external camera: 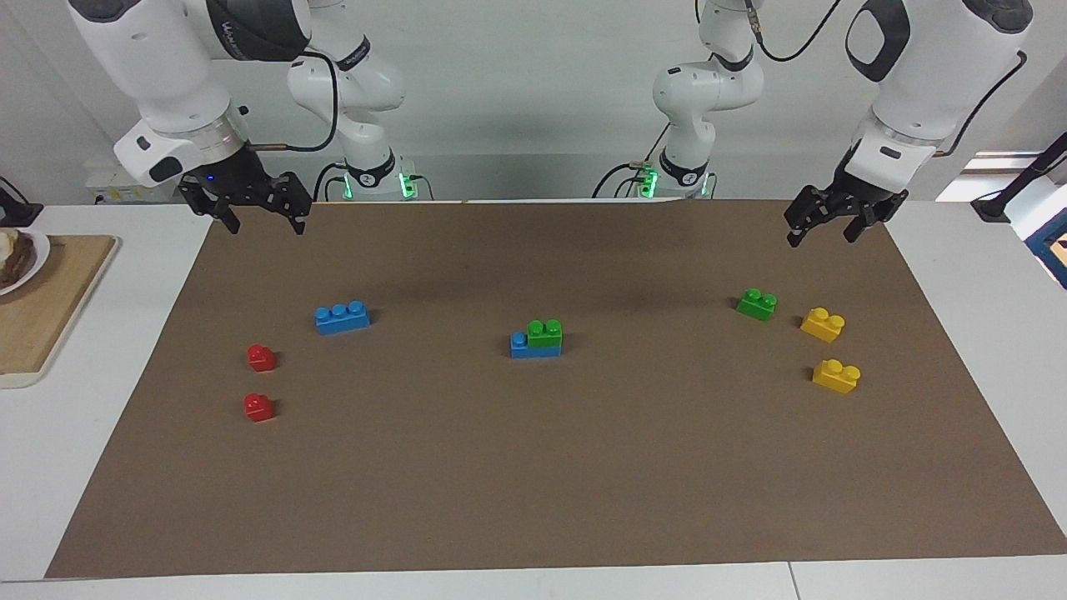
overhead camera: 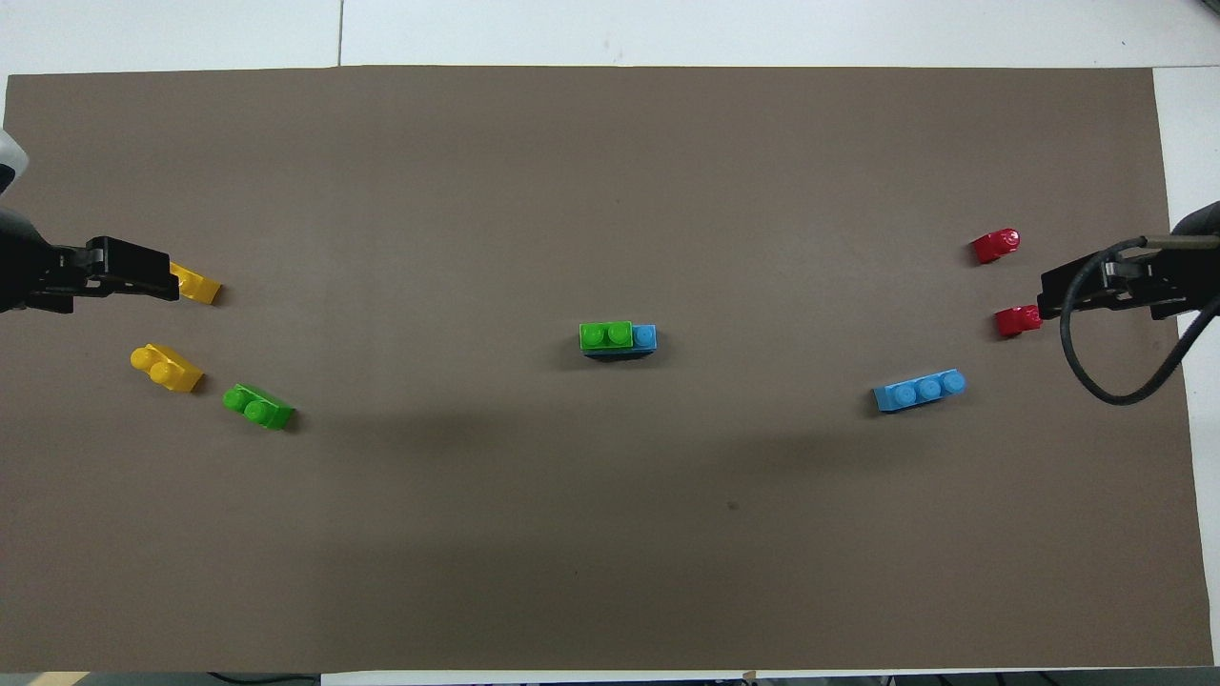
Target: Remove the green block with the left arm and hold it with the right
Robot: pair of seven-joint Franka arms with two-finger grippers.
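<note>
Green block (external camera: pixel 546 333): sat stacked on blue brick (external camera: pixel 525 347) at mat centre, covering two of its studs.
Green twin (external camera: pixel 757 303): loose, toward left arm's end, beside two yellow bricks (external camera: pixel 823 324).
Left gripper (external camera: pixel 823 227): raised over mat's left end, fingers apart, empty.
Right gripper (external camera: pixel 265 218): raised over its own end, fingers apart, empty.
Second blue brick (external camera: pixel 343 317): near two red bricks (external camera: pixel 262 357).

Green block (overhead camera: pixel 606 335) atop blue brick (overhead camera: pixel 644 336)
</note>
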